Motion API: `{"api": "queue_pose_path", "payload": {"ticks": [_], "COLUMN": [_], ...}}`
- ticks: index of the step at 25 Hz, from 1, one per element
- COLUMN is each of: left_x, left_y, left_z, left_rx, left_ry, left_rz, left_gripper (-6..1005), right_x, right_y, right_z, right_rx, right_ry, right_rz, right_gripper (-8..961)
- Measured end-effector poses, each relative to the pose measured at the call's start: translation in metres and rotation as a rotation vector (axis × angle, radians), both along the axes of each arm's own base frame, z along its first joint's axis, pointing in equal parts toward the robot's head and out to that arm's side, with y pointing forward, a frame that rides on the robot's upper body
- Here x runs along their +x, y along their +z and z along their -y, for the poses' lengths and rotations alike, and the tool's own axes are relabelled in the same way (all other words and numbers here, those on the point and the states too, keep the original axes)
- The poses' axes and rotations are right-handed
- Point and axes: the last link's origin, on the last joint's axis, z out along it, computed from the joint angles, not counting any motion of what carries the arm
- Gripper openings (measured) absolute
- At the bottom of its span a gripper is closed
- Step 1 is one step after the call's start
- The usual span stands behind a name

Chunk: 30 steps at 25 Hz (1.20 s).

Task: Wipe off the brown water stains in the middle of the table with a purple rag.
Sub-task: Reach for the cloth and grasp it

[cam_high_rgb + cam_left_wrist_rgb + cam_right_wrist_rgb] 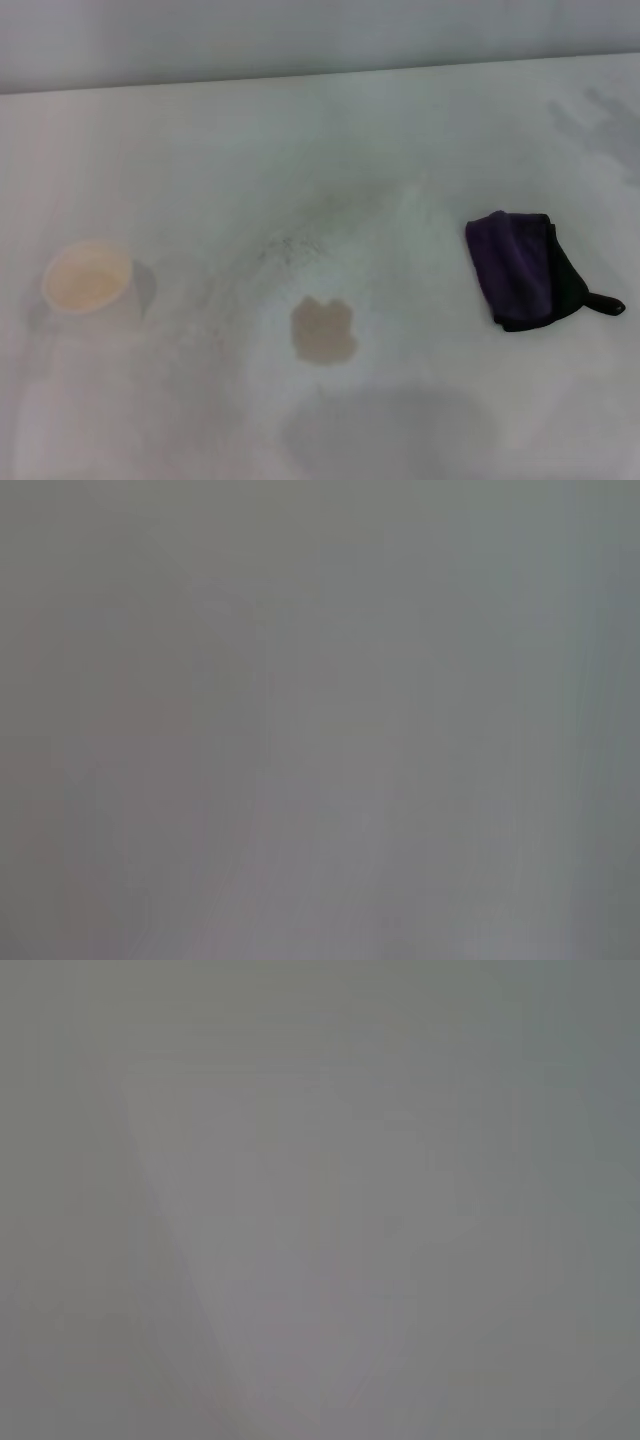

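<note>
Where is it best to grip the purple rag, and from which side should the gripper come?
Probably from above, pinching the thick folded middle of the purple rag. It lies flat on the table, so no edge stands up; the thin black loop tag looks too small.

I see a broad white matt table (200, 150), faintly scuffed. Right of its tan-brown wet-looking stain blotch (324, 331) lies a soft, folded dark purple cloth rag (520, 268); left, a smooth pale plastic-looking cup (90, 283).

Stain (324, 331) mid table (420, 130); cup (90, 281) well left; rag (525, 270) right, slightly behind.
</note>
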Motion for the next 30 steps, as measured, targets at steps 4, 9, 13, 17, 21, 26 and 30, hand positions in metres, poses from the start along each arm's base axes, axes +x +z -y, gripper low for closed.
{"api": "queue_pose_path", "payload": {"ticks": [4,9,13,17,21,26,30], "left_x": [0.002,0.004,0.006,0.008,0.010,0.014,0.017], "left_y": [0.001,0.003,0.003,0.003,0.004,0.007,0.007], "left_z": [-0.006,-0.010,-0.014,-0.020,-0.024,-0.031,-0.035], "left_rx": [0.001,0.007,0.008,0.007,0.008,0.016,0.013], "left_ry": [-0.014,-0.028,-0.037,-0.049,-0.060,-0.087,-0.100], "left_rz": [-0.004,-0.011,-0.013,-0.014,-0.016,-0.029,-0.032], "left_gripper": [888,887,887,888,888,888,887], "right_x": [-0.016,-0.041,-0.069,-0.097,-0.117,-0.125,-0.125], "right_y": [0.017,0.033,0.032,0.026,0.007,-0.029,-0.064], "right_z": [-0.008,-0.010,-0.006,0.002,0.006,0.006,0.003], "right_rx": [-0.126,-0.240,-0.333,-0.418,-0.522,-0.658,-0.742], "right_ry": [-0.078,-0.233,-0.303,-0.311,-0.298,-0.318,-0.316], "right_rz": [0.090,0.325,0.494,0.591,0.627,0.708,0.769], "right_gripper": [839,838,833,827,822,815,810]}}
